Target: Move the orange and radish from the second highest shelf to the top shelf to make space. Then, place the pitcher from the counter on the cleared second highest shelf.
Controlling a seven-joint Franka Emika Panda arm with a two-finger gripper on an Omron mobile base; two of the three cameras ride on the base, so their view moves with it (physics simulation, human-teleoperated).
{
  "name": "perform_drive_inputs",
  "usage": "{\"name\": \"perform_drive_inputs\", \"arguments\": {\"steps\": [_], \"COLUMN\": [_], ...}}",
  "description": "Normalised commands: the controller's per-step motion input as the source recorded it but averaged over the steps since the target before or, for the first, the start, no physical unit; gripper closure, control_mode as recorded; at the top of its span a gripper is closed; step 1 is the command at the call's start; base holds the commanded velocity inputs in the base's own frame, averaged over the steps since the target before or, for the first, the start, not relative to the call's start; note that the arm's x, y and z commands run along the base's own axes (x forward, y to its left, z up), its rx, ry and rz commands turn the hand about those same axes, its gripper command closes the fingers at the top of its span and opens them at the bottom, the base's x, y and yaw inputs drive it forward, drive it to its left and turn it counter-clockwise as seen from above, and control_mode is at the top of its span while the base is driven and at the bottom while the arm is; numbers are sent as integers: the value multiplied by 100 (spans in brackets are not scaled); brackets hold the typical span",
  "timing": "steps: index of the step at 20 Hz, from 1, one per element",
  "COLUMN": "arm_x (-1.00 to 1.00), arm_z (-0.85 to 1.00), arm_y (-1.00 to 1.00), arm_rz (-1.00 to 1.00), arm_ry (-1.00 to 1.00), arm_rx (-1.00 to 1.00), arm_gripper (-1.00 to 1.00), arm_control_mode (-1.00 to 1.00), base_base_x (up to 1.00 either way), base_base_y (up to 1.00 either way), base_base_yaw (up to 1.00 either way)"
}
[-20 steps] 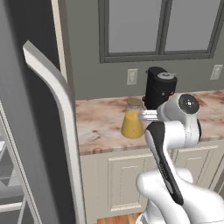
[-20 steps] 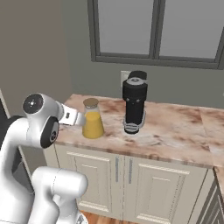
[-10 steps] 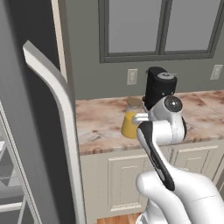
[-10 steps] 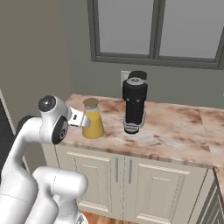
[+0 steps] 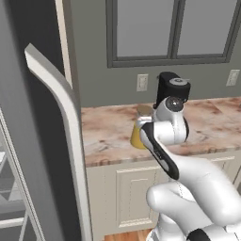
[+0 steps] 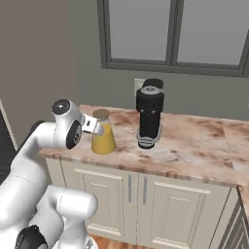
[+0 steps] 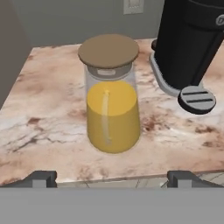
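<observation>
You are looking at a black coffee machine [image 6: 148,116] standing upright on the mottled stone worktop, with its round drip tray [image 7: 196,99] sitting at its foot. Behind it a white wall outlet [image 5: 141,82] is showing on the grey wall, and a second outlet [image 5: 232,77] is sitting farther right. A grey-framed window [image 6: 176,34] is spanning the wall above. Cream panelled cabinet doors [image 6: 170,209] are running below the worktop. A grey fridge door [image 5: 28,141] with a long pale handle [image 5: 66,122] is standing open at the left.
</observation>
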Motion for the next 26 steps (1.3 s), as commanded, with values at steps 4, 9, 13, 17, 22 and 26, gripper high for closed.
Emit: {"name": "perform_drive_inputs", "arguments": {"steps": [4,9,13,17,22,26], "arm_x": [37,41,42,34,29,29], "arm_z": [-36,-34,-29,-28,-32,-31], "arm_y": [1,0,0,0,0,0], "arm_rz": [0,0,0,0,0,0], "arm_ry": [0,0,0,-2,-6,-6], "arm_rx": [0,0,0,0,0,0], "arm_gripper": [-100,-100,-100,-100,-100,-100], "arm_control_mode": [-100,-100,-100,-100,-100,-100], "base_base_x": [0,0,0,0,0,0], "base_base_y": [0,0,0,0,0,0], "base_base_yaw": [0,0,0,0,0,0]}}
